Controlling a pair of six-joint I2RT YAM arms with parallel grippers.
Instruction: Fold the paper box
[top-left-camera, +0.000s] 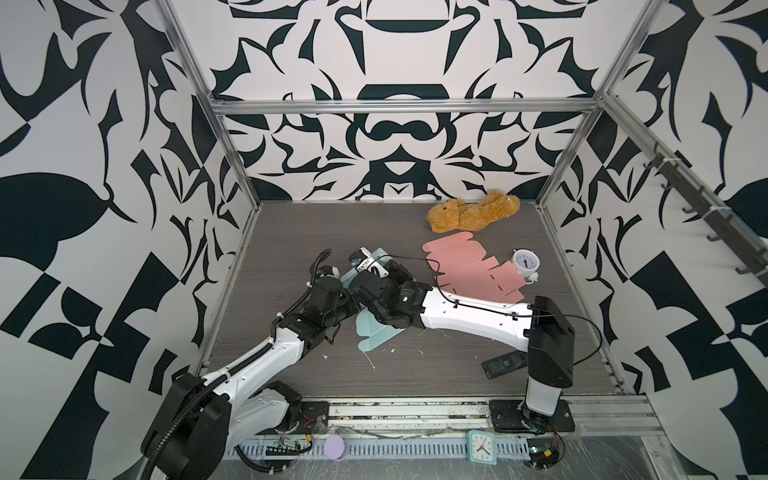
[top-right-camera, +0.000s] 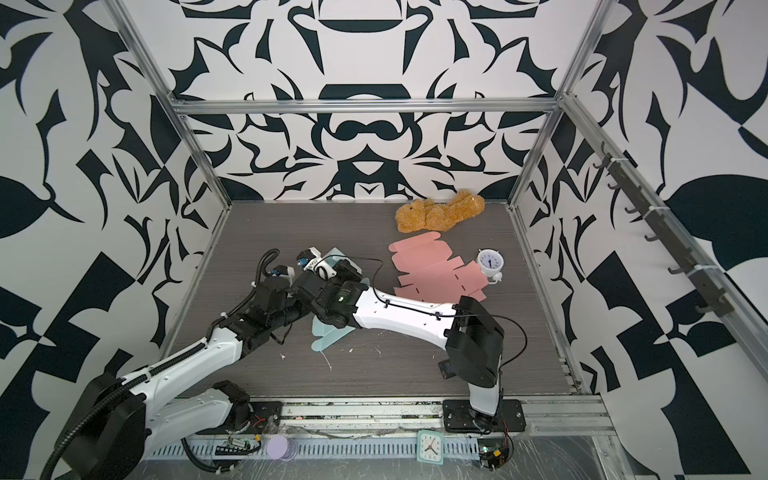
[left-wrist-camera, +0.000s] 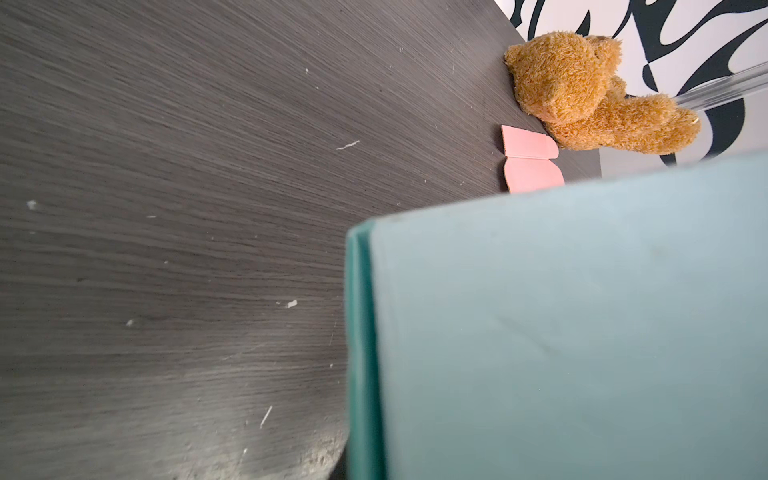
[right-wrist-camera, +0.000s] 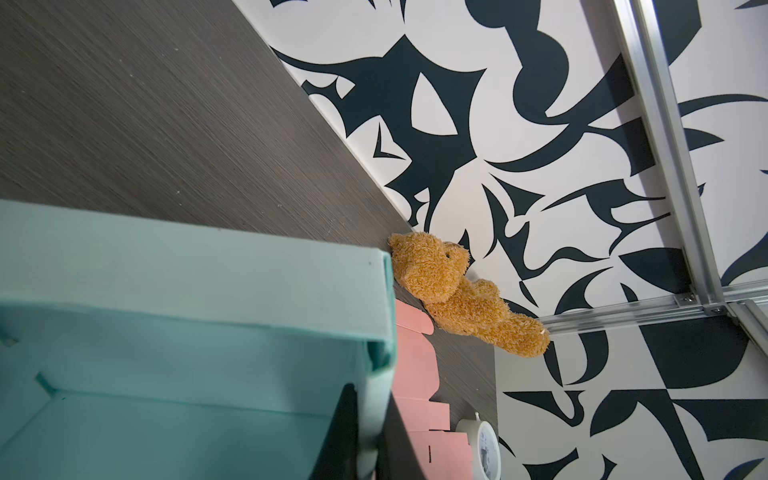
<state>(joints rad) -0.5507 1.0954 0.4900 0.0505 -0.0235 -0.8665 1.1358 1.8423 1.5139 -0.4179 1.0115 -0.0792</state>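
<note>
The teal paper box (top-left-camera: 376, 332) sits left of the table's middle, partly folded, and both arms hide most of it in both top views. My left gripper (top-left-camera: 345, 284) is at the box's left side. In the left wrist view a doubled box wall (left-wrist-camera: 561, 324) fills the lower right and its edge runs into the jaws; the fingers are hidden. My right gripper (right-wrist-camera: 368, 451) reaches across from the right and is shut on the box's right wall (right-wrist-camera: 380, 374), with one dark finger (right-wrist-camera: 340, 432) inside and the other outside. The box's open inside (right-wrist-camera: 187, 415) shows beside it.
A flat pink carton (top-left-camera: 469, 270) lies to the right of the box, with a white alarm clock (top-left-camera: 525, 264) on its right end. A brown teddy bear (top-left-camera: 473, 216) lies at the back wall. A black remote (top-left-camera: 503, 365) lies by the right arm's base.
</note>
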